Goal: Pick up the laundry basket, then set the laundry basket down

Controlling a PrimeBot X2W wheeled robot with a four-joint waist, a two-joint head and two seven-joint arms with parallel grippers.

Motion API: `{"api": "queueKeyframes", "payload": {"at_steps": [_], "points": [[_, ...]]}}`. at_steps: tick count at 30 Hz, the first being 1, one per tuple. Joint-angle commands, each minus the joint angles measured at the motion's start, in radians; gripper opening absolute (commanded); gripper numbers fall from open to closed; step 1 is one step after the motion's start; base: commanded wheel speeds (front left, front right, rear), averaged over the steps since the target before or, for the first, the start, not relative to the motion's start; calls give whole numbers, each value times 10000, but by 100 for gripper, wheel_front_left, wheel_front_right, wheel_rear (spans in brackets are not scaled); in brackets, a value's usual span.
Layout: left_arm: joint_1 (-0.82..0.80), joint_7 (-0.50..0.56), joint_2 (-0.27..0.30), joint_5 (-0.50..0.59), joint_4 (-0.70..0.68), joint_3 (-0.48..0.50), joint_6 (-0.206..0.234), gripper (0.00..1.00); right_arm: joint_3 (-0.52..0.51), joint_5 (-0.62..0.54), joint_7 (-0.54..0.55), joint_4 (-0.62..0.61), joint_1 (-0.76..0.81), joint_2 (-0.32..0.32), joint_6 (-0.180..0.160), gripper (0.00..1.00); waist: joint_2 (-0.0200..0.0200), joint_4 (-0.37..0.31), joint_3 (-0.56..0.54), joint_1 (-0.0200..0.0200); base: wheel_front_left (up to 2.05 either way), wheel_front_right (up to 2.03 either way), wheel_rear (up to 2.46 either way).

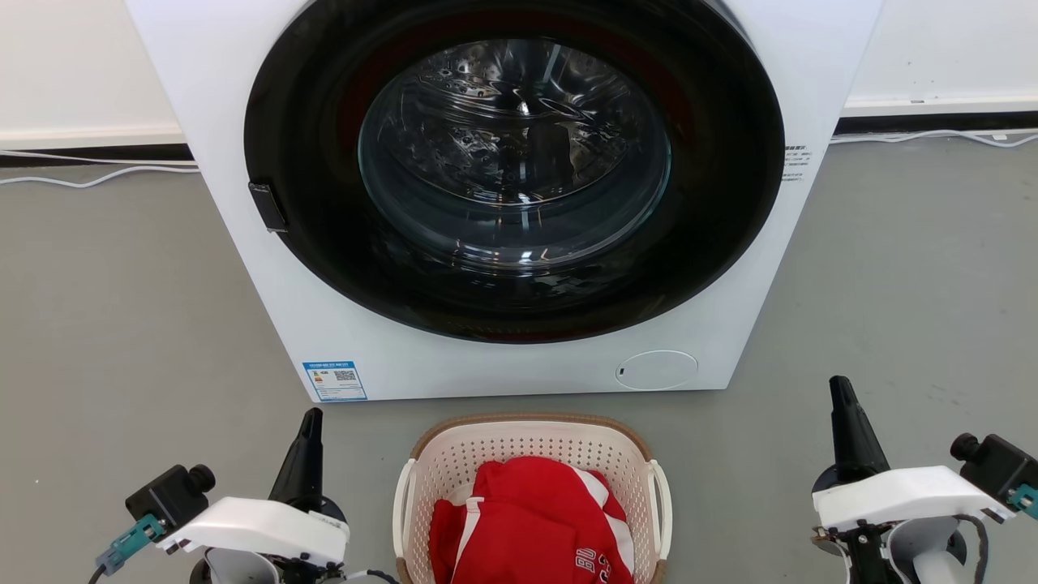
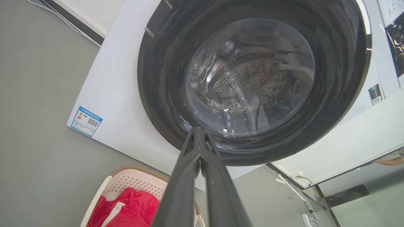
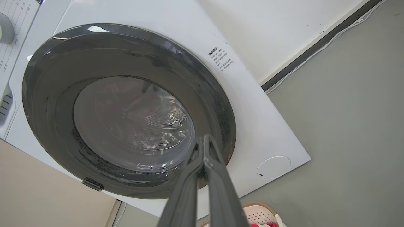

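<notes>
The cream-white perforated plastic laundry basket (image 1: 454,464) sits on open grey floor (image 1: 122,324) just before the white washing machine (image 1: 365,324), between left claw (image 1: 312,415) and right claw (image 1: 838,383), both pressed together; the left wrist view adds its control panel (image 2: 396,37).

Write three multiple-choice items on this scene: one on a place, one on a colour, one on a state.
1. Where is the laundry basket? A. on the floor before the washing machine; B. on top of it; C. inside the drum.
2. What colour is the garment in the basket? A. blue; B. red with white; C. black.
3. How are the left hand and right hand? A. both shut, empty; B. both open; C. shut on the handles.
Answers: 1 A, it stands on the grey floor at the machine's foot; 2 B, red cloth with white stripes; 3 A, fingers pressed together, clear of the basket.
</notes>
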Motion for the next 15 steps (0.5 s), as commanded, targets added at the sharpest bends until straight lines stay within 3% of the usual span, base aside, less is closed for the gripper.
{"api": "queueKeyframes", "payload": {"at_steps": [1, 15], "points": [[-281, 62, 80, -239, -339, 187, -24, 0, 14, 274, 73, -309, -129, -56, 28, 0, 0, 2, -2, -1, 0, 0, 0], [-265, 476, 95, -1692, -415, 392, -31, 0, -81, 1837, 487, -428, -77, -35, 32, 0, 0, 31, -30, -1, 0, 0, 0]]}}
